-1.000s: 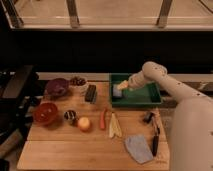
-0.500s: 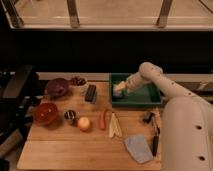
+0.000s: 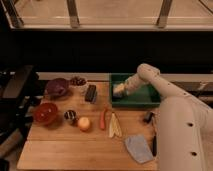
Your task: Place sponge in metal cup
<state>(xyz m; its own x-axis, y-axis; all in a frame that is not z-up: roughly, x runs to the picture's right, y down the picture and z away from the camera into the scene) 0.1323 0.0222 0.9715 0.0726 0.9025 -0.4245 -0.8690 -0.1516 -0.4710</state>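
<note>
While gripper sits low in green tray at pale sponge, grasp state cannot be told. Risk: shallow hold, sponge drops on lift. Metal cup well apart, orange fruit just beside it, red bowl near. Risk: neighbours knocked, soft sponge snags small rim.

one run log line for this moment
gripper: in green tray by sponge | hold: cannot tell | metal cup: on table beside orange, sponge not in it
</note>
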